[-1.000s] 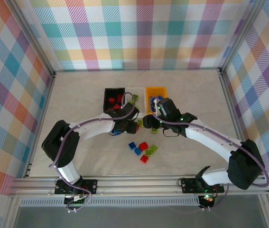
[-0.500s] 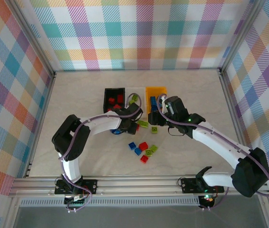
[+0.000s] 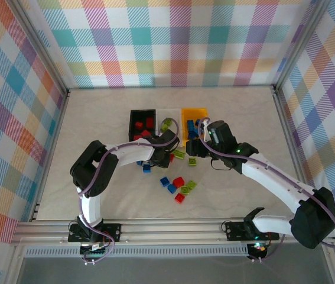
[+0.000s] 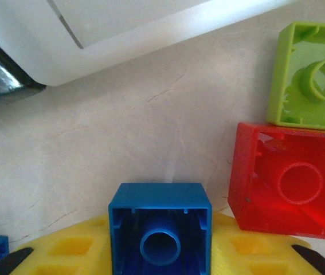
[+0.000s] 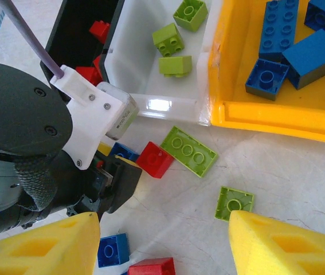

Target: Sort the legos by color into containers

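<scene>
Top external: loose bricks (image 3: 179,189) lie on the surface (image 3: 96,130) near black bin (image 3: 132,121). Left wrist: left end effector (image 4: 161,258) grips blue brick (image 4: 159,212), red brick (image 4: 288,189) just beside. Right wrist: right end effector (image 5: 165,243) open over green brick (image 5: 234,203), near white bin (image 5: 133,63) and yellow bin (image 5: 277,117)

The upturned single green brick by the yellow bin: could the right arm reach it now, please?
Probably yes: the green brick lies apart on bare table, just ahead of the open right claw.

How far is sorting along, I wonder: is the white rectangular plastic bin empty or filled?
Not empty: three lime green studded plastic bricks lie inside the white rectangular bin.
</scene>
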You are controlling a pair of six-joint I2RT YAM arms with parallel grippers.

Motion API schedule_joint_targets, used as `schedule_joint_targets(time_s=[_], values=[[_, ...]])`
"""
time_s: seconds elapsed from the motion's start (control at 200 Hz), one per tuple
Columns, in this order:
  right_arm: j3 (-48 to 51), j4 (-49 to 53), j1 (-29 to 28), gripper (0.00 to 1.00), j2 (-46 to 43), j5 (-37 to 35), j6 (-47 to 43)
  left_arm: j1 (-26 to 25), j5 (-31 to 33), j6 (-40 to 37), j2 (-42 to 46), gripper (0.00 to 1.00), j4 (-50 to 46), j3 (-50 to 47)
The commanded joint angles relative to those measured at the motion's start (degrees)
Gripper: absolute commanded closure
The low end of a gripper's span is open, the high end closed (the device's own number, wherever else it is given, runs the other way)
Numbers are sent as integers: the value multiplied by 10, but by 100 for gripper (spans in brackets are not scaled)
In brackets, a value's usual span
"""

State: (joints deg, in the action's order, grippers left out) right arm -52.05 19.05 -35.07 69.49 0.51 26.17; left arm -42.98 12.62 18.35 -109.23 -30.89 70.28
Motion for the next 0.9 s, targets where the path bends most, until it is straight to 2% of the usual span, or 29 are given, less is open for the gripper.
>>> schedule_joint_targets(time_s=[0.0, 0.235, 0.425, 0.675, 0.895], values=[[8, -9, 4, 38, -13, 7, 6, 2, 4, -4, 7, 66, 0, 4], [20, 0, 21, 38, -34, -5, 6, -40, -11, 22, 85, 69, -7, -10], [53, -2, 45, 38, -72, -9, 19, -60, -51, 56, 102, 69, 7, 45], [75, 21, 50, 38, -105, -19, 23, -50, -59, 54, -33, 70, -9, 256], [91, 31, 52, 38, -123, -9, 27, -27, -53, 47, -175, 71, -78, 460]])
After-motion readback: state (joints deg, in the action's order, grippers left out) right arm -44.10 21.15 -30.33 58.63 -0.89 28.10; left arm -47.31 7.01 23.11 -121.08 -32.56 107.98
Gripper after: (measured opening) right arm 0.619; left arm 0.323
